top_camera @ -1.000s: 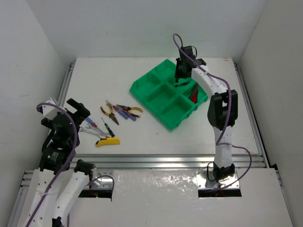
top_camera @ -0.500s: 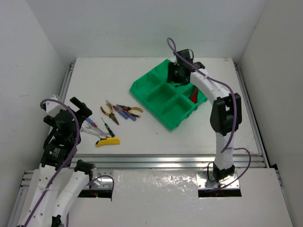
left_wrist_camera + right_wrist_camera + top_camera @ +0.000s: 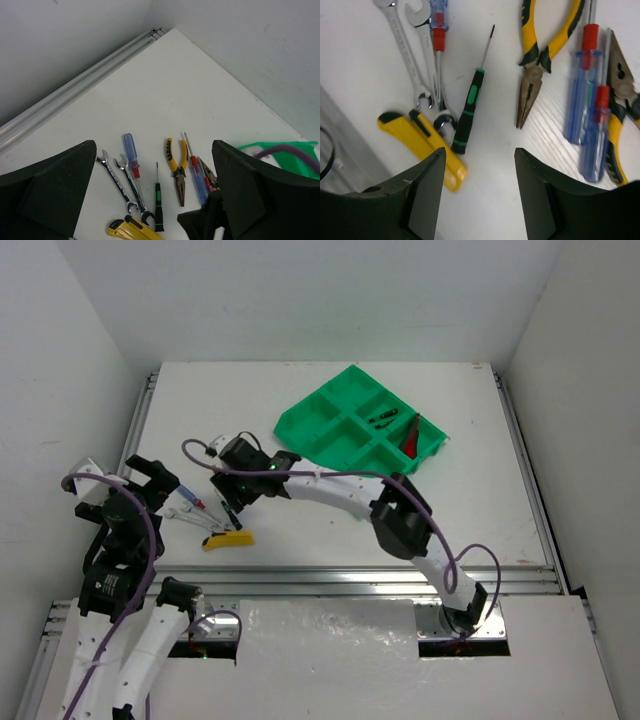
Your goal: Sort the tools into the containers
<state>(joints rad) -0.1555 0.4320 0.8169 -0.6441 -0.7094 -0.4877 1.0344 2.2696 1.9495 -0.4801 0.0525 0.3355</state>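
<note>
The tools lie in a loose row on the white table: a yellow utility knife [image 3: 227, 539] [image 3: 420, 150] [image 3: 132, 230], two metal wrenches [image 3: 405, 50] [image 3: 117, 182], a green-black screwdriver [image 3: 470, 107] [image 3: 158, 205], yellow-handled pliers [image 3: 545, 50] [image 3: 177, 167] and blue screwdrivers [image 3: 582, 100]. My right gripper [image 3: 232, 502] [image 3: 479, 165] hangs open and empty just above them, beside the green-black screwdriver. My left gripper [image 3: 152, 476] [image 3: 154, 147] is open and empty, raised left of the row. The green tray [image 3: 330, 425] holds a red-handled tool [image 3: 410, 435] and a small dark piece [image 3: 383, 420].
The right arm stretches across the table from the right base to the tools and covers some of them in the top view. Second pliers [image 3: 620, 100] lie at the row's right end. White walls enclose the table; a metal rail [image 3: 75, 95] runs along its left edge.
The right arm has swung from over the green tray to the tool row at the left and now hovers low there, open. The left arm has shifted slightly.
</note>
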